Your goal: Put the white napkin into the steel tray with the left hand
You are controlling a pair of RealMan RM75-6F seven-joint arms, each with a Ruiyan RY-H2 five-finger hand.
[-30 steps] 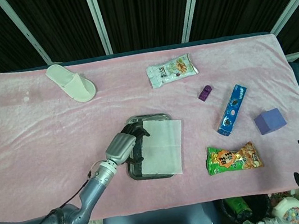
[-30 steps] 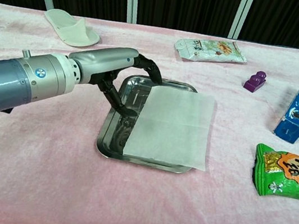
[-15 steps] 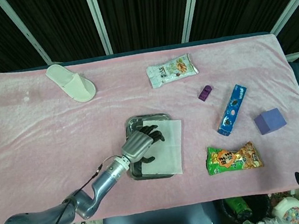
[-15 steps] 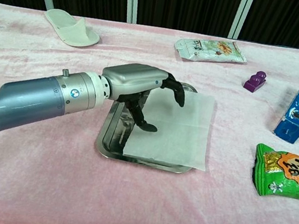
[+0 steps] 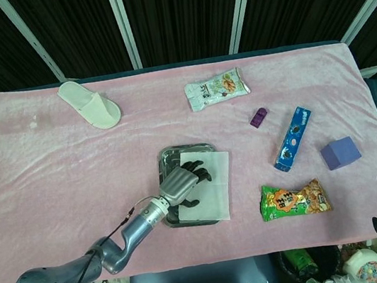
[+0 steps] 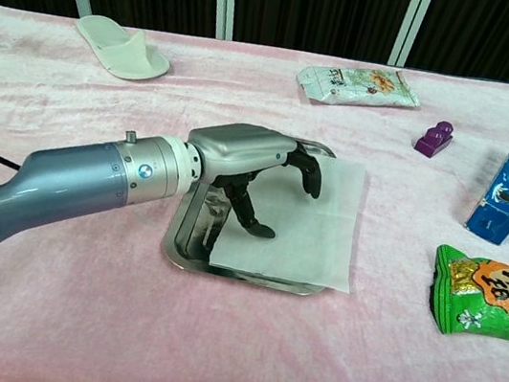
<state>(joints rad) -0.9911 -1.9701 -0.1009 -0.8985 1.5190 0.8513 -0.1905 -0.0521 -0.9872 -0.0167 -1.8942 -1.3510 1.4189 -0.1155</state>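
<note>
Pink plush cloth (image 6: 70, 317), shiny steel tray (image 6: 189, 249), flat white napkin (image 6: 311, 229)

A counter (image 5: 50, 170) covered in pink cloth carries a white slipper (image 5: 89, 104) at its far left and a pale snack packet (image 5: 217, 89) at far centre. A steel tray (image 5: 167, 158) sits near the middle, while the right side holds a small purple piece (image 5: 259, 116), a blue box (image 5: 293, 138), a lilac cube (image 5: 340, 152) and a green snack bag (image 5: 290, 200).
</note>
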